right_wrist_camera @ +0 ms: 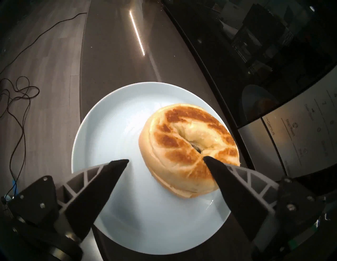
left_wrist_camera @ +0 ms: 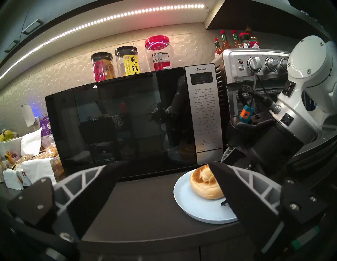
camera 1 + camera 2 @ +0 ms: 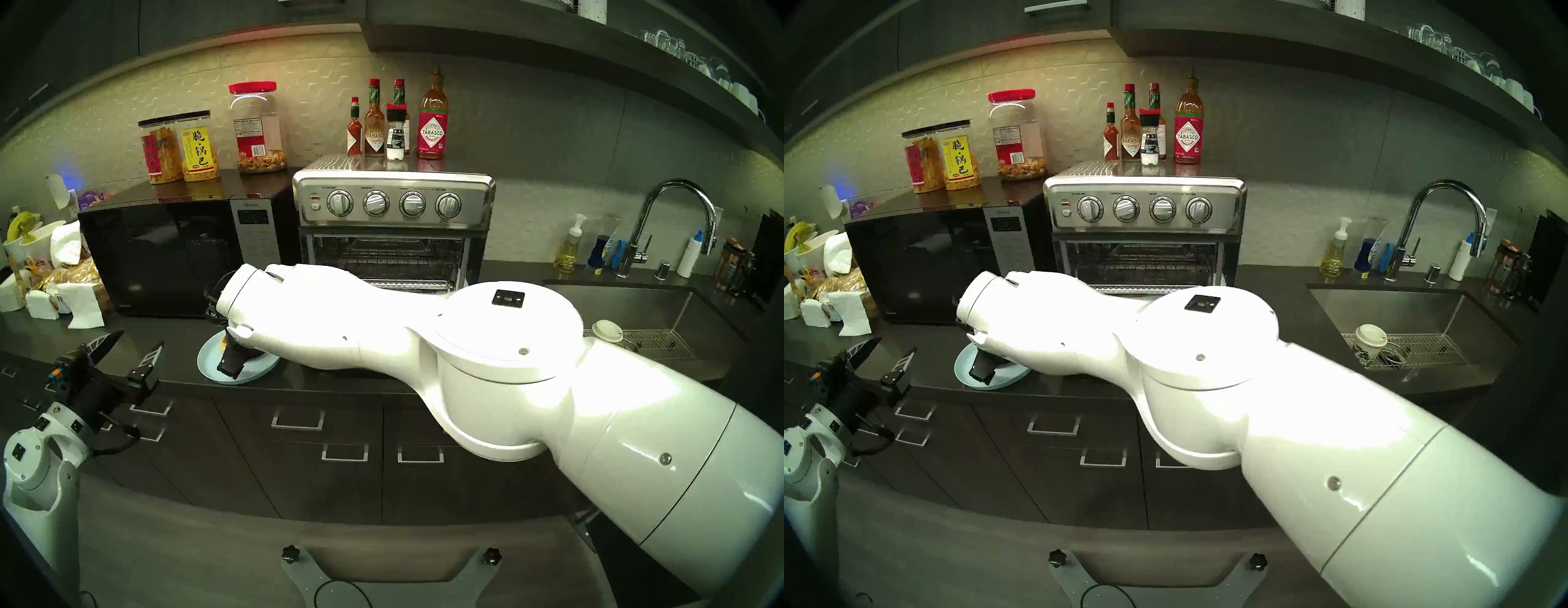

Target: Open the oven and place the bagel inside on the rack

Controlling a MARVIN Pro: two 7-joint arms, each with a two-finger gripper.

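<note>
Right wrist view: my right pincer (image 1: 166, 160) gaped wide, empty, over the bagel (image 1: 189, 149) on its plate (image 1: 109, 127). Oven (image 3: 394, 204) stood open. Pickup in hand; next, I judged, descend and close.

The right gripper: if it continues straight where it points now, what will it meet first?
Probably the bagel on the plate; the right gripper is open, one finger above the bagel's top, though contact is unclear.

An LED strip (image 2: 102, 20) under the cabinets is lighting the backsplash warmly while the room's edges are falling into dark fisheye vignette, glare is blowing out the white right arm (image 3: 530, 365), a bright streak is reflecting off the counter (image 1: 137, 34), and straight lines are bowing.
</note>
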